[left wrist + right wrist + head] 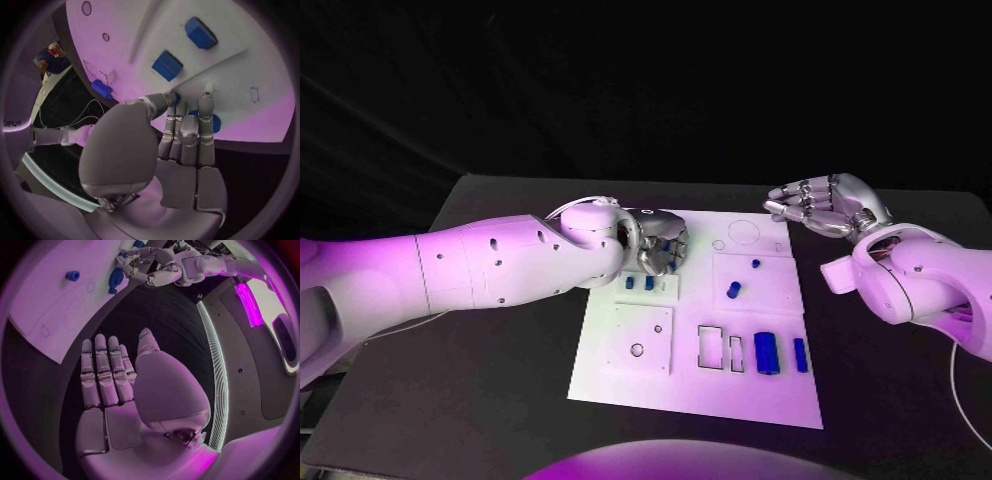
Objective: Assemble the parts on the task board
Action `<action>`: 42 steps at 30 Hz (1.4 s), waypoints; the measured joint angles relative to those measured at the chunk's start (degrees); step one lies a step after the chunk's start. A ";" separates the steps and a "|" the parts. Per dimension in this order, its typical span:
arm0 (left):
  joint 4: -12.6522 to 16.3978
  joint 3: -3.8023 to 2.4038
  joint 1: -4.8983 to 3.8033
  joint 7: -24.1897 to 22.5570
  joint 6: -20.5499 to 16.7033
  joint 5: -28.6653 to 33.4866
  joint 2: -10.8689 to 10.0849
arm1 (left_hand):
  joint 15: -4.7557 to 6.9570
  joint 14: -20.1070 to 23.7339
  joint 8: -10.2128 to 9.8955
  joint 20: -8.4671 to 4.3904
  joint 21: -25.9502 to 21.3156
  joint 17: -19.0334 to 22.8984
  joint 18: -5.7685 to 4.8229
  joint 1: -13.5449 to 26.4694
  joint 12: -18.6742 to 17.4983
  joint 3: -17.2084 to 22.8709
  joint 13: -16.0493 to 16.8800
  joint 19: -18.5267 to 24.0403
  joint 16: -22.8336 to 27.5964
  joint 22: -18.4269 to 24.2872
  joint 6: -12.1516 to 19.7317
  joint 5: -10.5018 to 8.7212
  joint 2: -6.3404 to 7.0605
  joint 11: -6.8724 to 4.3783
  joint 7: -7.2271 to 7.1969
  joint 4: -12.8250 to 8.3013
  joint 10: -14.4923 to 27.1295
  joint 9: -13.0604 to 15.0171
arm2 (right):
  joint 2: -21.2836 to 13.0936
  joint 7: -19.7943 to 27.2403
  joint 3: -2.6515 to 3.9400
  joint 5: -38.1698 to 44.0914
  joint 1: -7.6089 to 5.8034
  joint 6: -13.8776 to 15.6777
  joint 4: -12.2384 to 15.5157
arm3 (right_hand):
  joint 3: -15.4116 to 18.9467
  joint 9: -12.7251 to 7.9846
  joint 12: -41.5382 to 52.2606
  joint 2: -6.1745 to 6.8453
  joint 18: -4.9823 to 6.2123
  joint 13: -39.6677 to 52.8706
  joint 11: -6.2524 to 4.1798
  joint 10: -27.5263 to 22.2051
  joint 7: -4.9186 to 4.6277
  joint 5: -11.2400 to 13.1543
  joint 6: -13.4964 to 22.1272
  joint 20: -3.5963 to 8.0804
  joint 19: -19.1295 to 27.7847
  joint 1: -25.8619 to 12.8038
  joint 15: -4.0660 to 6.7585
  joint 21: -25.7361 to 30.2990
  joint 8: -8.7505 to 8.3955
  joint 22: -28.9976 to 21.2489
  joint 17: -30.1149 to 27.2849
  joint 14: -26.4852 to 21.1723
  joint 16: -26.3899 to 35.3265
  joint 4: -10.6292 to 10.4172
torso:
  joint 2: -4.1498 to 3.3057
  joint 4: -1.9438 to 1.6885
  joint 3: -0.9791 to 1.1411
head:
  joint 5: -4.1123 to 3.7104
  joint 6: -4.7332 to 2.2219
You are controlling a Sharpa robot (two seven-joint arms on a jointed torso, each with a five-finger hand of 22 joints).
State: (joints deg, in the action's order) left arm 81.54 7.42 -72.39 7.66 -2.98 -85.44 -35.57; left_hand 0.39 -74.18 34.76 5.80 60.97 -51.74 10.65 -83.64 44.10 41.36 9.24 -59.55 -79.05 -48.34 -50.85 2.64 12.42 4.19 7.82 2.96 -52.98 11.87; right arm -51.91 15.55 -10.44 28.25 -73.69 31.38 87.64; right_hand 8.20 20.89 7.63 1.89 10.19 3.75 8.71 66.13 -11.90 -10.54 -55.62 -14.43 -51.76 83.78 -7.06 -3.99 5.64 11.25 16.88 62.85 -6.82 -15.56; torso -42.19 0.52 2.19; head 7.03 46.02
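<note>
The white task board (733, 390) lies in the middle of the black table. My left hand (658, 245) is low over the board's far left corner. In the left wrist view its thumb and fingers (187, 125) close around a blue round part (215, 123), which they mostly hide. Two small blue blocks (640, 283) sit just in front of that hand. A thick blue cylinder (766, 352) and a thinner one (800, 354) lie near the board's front right. My right hand (826, 205) hovers beyond the board's far right corner, fingers apart and holding nothing.
Two small blue pegs (733, 290) (756, 263) are in the board's middle right panel. Rectangular cut-outs (711, 345) and a square panel with a round hole (642, 340) are on the front half. Bare table (488, 400) lies on both sides of the board.
</note>
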 measured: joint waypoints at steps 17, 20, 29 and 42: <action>0.20 0.19 0.38 -0.54 -2.84 1.32 -0.77 | 0.12 -1.68 0.04 -0.46 1.36 -3.28 0.01 0.65 0.71 0.69 0.03 -1.07 -1.20 -1.65 -0.37 0.15 -0.89 0.00 -0.39 -0.71 0.00 0.49 | 0.11 0.04 0.00 0.15 0.00 0.00 -0.02 | 0.00 0.00 0.00 0.00 0.00 0.00 0.00 0.00 0.00 0.00 0.00 0.00 0.00 0.00 0.00 0.00 0.00 -0.09 -0.06 0.00 0.00 0.00 | 0.00 0.00 -0.01 | 0.01 -0.12; 0.73 -0.24 0.41 -0.54 -3.33 1.43 -1.23 | 0.12 -1.68 0.04 -0.46 1.36 -3.28 0.01 0.65 0.71 0.69 0.04 -1.07 -1.20 -1.65 -0.37 0.15 -0.89 0.00 -0.39 -0.71 0.00 0.52 | 0.11 0.05 0.00 0.16 0.00 0.00 -0.02 | 0.00 0.01 0.00 0.00 0.00 0.00 0.00 0.00 0.00 0.00 0.00 0.00 0.00 0.00 0.00 0.00 0.00 -0.09 -0.06 0.00 0.00 0.00 | 0.00 0.00 -0.01 | 0.00 -0.16; 3.06 -2.30 0.40 -0.56 -4.79 1.59 -3.26 | 0.09 -1.70 -0.04 -0.67 1.36 -3.33 0.02 0.65 0.70 0.84 0.04 -1.27 -1.20 -1.74 -0.35 0.15 -0.88 0.00 -0.39 -0.87 0.00 0.55 | 0.05 0.09 0.00 0.17 0.00 0.01 -0.01 | 0.00 0.01 0.00 0.00 0.00 0.00 0.00 0.00 0.00 0.00 0.00 0.00 0.00 0.00 0.00 0.00 0.00 -0.14 -0.11 0.00 0.00 0.00 | -0.02 0.00 -0.04 | -0.08 -0.51; 6.19 -3.95 0.40 -0.24 -5.40 2.50 -8.04 | 0.11 -2.08 -0.08 -0.67 1.36 -3.39 0.03 1.05 0.92 1.27 0.54 -1.27 -1.43 -1.73 -0.56 0.14 -0.48 -0.02 -0.17 -0.91 -0.02 0.55 | -0.33 0.16 0.00 0.17 0.00 0.03 -0.01 | 0.00 -0.04 0.00 0.00 0.00 0.00 0.00 0.00 0.00 0.00 0.00 0.00 0.00 0.00 0.00 0.00 0.00 -0.14 -0.11 0.00 0.00 0.00 | 0.04 -0.04 -0.09 | -0.32 -0.46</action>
State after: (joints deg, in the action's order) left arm 87.72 3.47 -71.99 7.42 -8.38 -82.94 -43.61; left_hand 0.50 -76.26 34.68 5.13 62.33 -55.13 10.68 -82.60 45.02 42.63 9.78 -60.82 -80.48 -50.08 -51.41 2.78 11.95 4.17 7.65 2.05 -53.00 12.42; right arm -52.24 15.71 -10.43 28.42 -73.70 31.41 87.63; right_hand 8.20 20.85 7.63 1.89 10.19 3.75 8.71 66.13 -11.90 -10.54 -55.62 -14.44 -51.76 83.78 -7.06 -3.99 5.64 11.12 16.77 62.85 -6.82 -15.56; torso -42.14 0.48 2.10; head 6.70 45.56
